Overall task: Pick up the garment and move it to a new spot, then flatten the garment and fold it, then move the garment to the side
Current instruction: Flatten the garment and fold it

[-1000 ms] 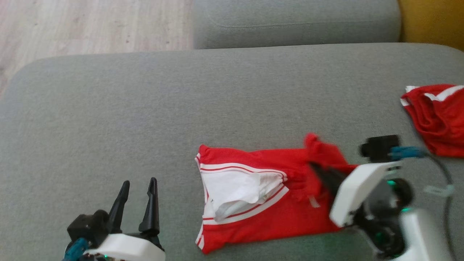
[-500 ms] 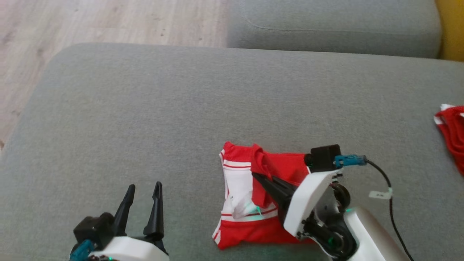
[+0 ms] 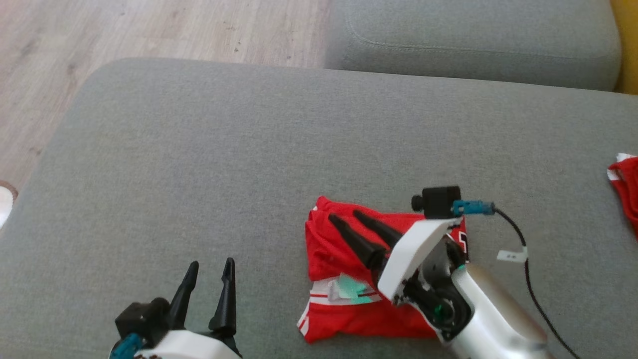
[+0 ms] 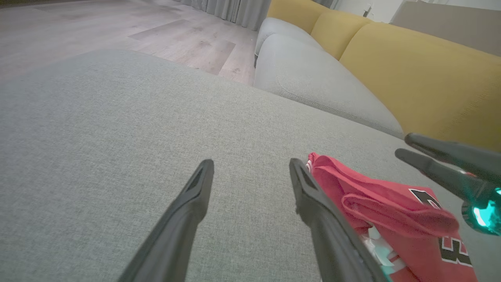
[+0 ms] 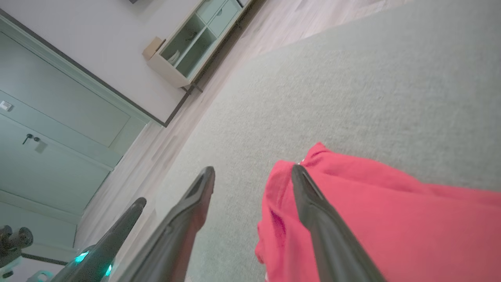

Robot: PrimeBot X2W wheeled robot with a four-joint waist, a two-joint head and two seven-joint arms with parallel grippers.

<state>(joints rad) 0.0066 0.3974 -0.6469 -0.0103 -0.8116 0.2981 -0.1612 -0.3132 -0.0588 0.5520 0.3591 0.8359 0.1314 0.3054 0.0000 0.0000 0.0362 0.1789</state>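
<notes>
While the folded red garment (image 3: 349, 319) lies on the grey sofa cushion (image 3: 199, 149) near its front edge, the right gripper (image 3: 344, 215) hangs just above the garment's far left corner, its fingers spread apart with nothing between them. The left gripper (image 3: 212, 262) sits well to the left over bare cushion, jaws likewise wide and empty, and another red cloth (image 3: 627, 189) shows at the right edge
</notes>
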